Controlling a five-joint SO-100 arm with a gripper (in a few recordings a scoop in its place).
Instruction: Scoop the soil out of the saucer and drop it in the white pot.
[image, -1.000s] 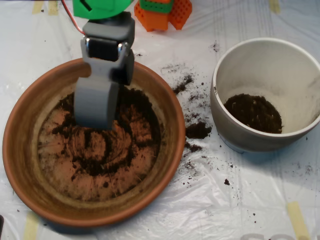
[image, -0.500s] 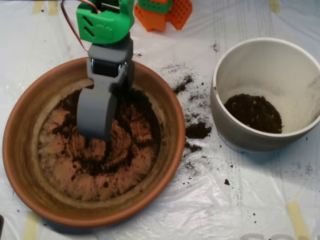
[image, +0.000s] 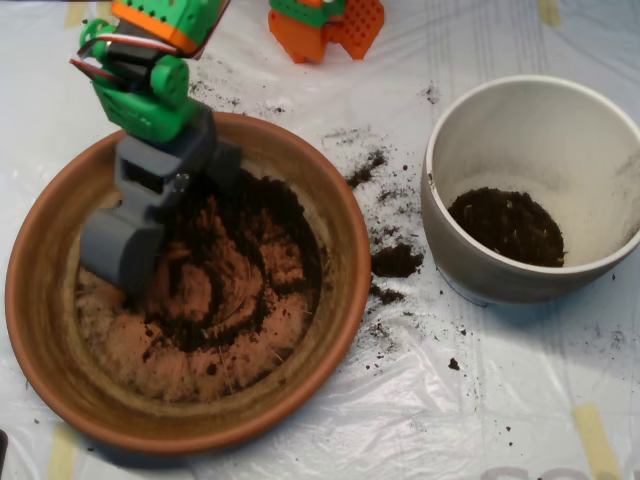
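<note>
Grey clamshell scoop is sitting low over the left part of the large round terracotta saucer, tip pointing toward lower left of frame, seemingly touching the dish floor near the left inner slope. The shells are fully open; can't tell from this angle whether anything is inside. Green servo housing w/ orange bracket above it is leaning in from upper left of frame, red/white wires looping at the left side of it.

Dark crumbly potting soil is lying thin across the saucer floor, in smeared arcs w/ bare orange patches between; thicker toward upper right of the dish interior. Saucer is taking up the left half of frame.

Off-white round ceramic pot is standing at right of frame, well apart from the scoop, just beside the saucer's right rim. Dark heap of soil is already lying in its bottom.

Spilled crumbs are scattered on the clear plastic sheet between saucer and pot, one bigger clump near the pot base. Orange-green block is sitting at top centre.
</note>
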